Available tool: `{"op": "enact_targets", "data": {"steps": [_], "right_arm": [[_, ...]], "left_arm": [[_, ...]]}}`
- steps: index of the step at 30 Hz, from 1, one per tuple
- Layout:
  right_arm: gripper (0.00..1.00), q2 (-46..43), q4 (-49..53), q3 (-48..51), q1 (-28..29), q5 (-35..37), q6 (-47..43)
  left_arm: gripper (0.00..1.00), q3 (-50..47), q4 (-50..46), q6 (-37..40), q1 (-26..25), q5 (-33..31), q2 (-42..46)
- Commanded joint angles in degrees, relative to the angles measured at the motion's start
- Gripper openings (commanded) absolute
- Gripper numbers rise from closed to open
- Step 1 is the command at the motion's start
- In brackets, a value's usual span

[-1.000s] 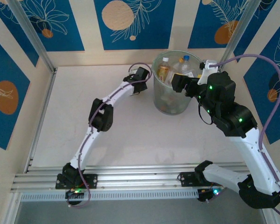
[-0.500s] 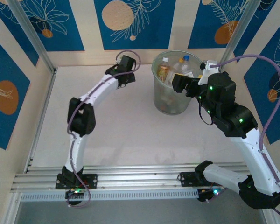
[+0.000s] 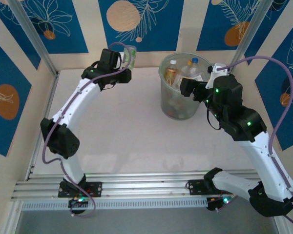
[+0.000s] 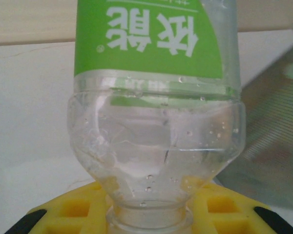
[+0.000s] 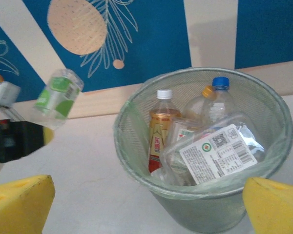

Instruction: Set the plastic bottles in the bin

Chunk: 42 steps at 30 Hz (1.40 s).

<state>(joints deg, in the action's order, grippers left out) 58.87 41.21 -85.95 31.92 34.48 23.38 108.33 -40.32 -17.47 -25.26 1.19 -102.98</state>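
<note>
Our left claw (image 4: 146,217) is clamped on the neck of a green-labelled bottle (image 4: 156,122), held above the counter (image 3: 117,131) left of the bin (image 3: 178,105), high enough, we judge, to clear its rim. Our right claw (image 3: 190,88) hangs spread apart, empty, beside the bin.

Blues, greens and orange
Wall panels (image 3: 141,29) blue with peach discs, white leaf outlines; bin (image 5: 200,217) translucent grey-green; in it, at nine o'clock, orange-labelled bottle (image 5: 158,139), white cap; green-labelled bottle (image 4: 151,136) clear, white lettering.
</note>
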Motion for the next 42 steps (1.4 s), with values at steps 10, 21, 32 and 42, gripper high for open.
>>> {"op": "enact_targets", "data": {"steps": [10, 21, 32, 42], "right_arm": [[0.99, 2.4, 4.6, -1.7, 0.3, 9.9, 1.1], [0.99, 2.8, 6.8, -4.1, 0.3, 14.6, 0.5], [0.99, 3.5, 5.7, -4.8, 0.3, 13.9, -0.7], [0.99, 3.9, 5.4, -4.7, 0.3, 13.0, -1.0]], "left_arm": [[0.14, 9.1, -3.3, 3.3, -5.6, 17.3, 1.4], [0.17, 31.4, -10.9, 3.8, -12.0, 26.4, -15.0], [0.24, 39.4, -12.2, 3.8, -12.3, 27.0, -23.0], [0.31, 41.0, -8.1, 4.2, -12.3, 27.5, -26.7]]}}
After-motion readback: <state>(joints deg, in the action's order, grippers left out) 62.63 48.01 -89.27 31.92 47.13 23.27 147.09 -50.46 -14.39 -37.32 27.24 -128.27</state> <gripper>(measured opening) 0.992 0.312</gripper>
